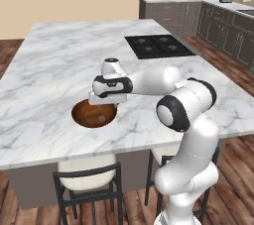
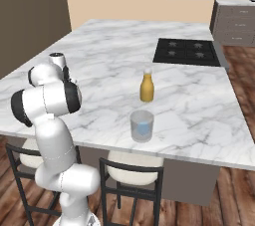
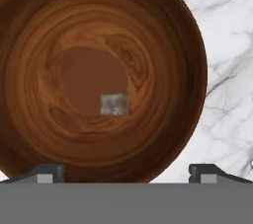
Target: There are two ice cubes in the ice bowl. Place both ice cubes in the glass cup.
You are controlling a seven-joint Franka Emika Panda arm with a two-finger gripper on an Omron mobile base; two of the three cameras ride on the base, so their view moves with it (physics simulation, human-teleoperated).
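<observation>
Wooden bowl (image 3: pixel 44 30) on marble counter (image 1: pixel 54 60) held one ice cube (image 3: pixel 114 104) near its centre. Gripper (image 3: pixel 126 172) hovered above, jaws spread wide, empty. Glass cup (image 2: pixel 142 125) stood well apart, bluish inside. Risk: small slick cube might slip sideways if the descent were off-centre.

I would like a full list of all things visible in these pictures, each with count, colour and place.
ice bowl: one, dark-brown wood, on the marble island near its front edge, under the hand.
ice cube: one visible in the bowl, pale grey, near the centre.
glass cup: one, clear bluish, near the island's front edge; something pale blue inside.
bottle: one, orange-yellow with white neck, behind the cup.
cooktop: one, black, set in the island.
stools: two, dark frames, pale seats, at the island's front.
gripper: one, dark fingertips spread wide, above the bowl.
</observation>
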